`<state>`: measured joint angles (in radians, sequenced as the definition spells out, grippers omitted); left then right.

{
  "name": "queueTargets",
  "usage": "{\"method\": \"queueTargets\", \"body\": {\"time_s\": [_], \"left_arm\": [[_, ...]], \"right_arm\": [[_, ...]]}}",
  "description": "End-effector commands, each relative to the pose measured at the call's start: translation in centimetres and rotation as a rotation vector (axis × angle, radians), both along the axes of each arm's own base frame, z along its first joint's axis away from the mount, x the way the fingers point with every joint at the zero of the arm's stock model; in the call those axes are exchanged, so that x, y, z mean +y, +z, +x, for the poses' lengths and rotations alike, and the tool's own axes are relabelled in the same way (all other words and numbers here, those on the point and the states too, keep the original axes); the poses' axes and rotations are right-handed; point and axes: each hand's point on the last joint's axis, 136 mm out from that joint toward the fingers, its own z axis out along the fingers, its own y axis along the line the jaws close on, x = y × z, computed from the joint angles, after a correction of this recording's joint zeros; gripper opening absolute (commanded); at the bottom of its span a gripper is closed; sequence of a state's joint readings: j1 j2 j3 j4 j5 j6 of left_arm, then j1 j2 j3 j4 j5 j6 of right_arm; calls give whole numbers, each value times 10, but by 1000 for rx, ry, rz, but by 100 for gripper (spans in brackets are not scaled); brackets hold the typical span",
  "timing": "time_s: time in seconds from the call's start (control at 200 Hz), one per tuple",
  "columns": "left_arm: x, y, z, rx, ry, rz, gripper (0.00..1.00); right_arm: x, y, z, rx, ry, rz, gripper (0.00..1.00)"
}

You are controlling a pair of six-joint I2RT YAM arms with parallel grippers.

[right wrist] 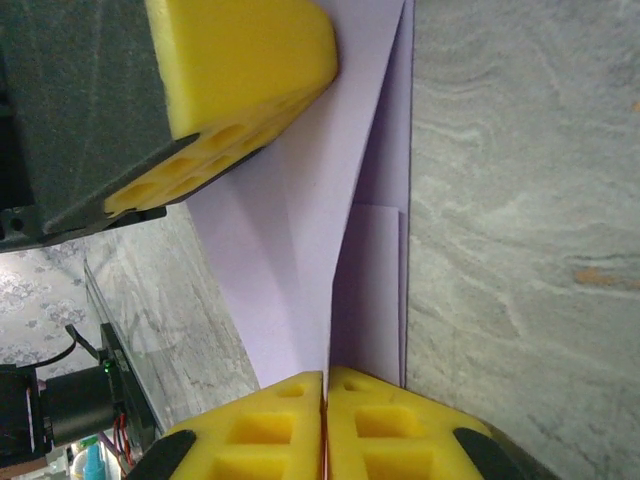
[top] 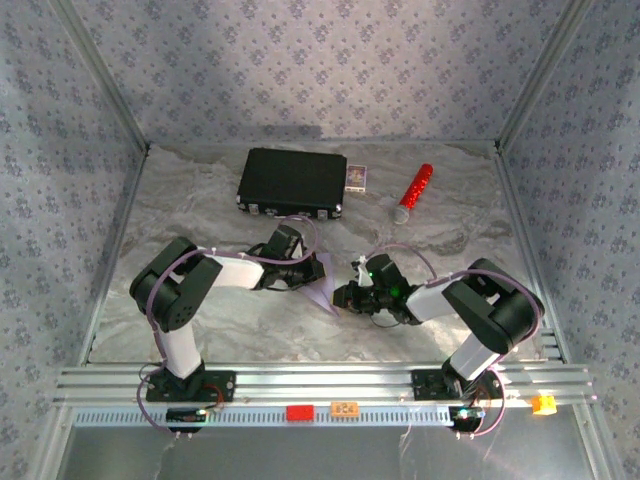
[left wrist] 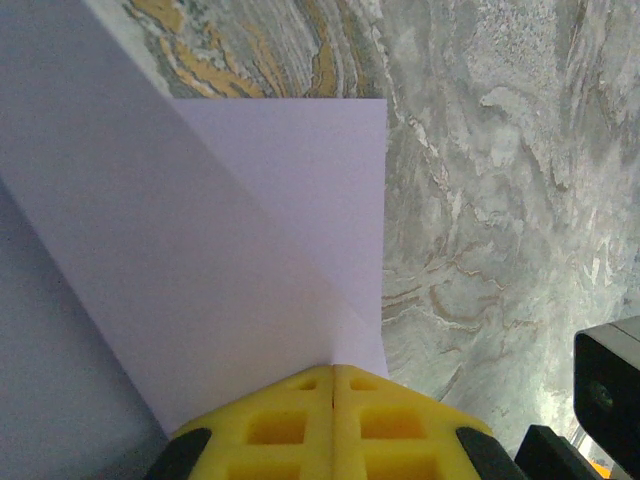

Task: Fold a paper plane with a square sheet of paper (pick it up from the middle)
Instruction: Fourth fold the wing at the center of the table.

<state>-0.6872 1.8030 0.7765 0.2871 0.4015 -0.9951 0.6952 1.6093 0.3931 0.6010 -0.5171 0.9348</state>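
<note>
The square sheet of paper is pale lilac, part-folded with sharp creases, and lies on the marbled table between both arms. My left gripper is shut on one edge; in the left wrist view its yellow pads pinch the paper where a diagonal crease runs in. My right gripper is slightly open at the opposite end; in the right wrist view its pads are at the layered folds. The left gripper's yellow fingers show there at the top, clamped on the far end.
A black case lies at the back, with a small white-and-dark card box at its right end. A red-and-silver cylinder lies further right. Patterned walls enclose three sides, and an aluminium rail runs along the near edge.
</note>
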Motion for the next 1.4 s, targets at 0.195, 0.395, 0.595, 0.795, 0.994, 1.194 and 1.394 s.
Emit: {"method": "queueTargets", "body": {"time_s": [0.195, 0.395, 0.595, 0.795, 0.994, 1.194, 1.394], "left_arm": [[17, -27, -11, 63, 12, 86, 4], [17, -27, -11, 65, 14, 84, 4], [18, -27, -12, 66, 16, 86, 3], [18, -27, -11, 63, 18, 87, 3], [19, -27, -12, 63, 21, 85, 3], [19, -27, -12, 63, 22, 85, 3], [19, -27, -12, 66, 23, 85, 3]], "right_arm": [[-17, -20, -37, 107, 59, -100, 15], [-23, -27, -43, 120, 71, -128, 11], [-23, -30, -47, 133, 74, -132, 13], [-24, -26, -51, 127, 78, -145, 16], [-31, -34, -57, 134, 84, -191, 10], [-36, -34, -53, 121, 56, -220, 15], [-39, -33, -56, 114, 64, -245, 12]]}}
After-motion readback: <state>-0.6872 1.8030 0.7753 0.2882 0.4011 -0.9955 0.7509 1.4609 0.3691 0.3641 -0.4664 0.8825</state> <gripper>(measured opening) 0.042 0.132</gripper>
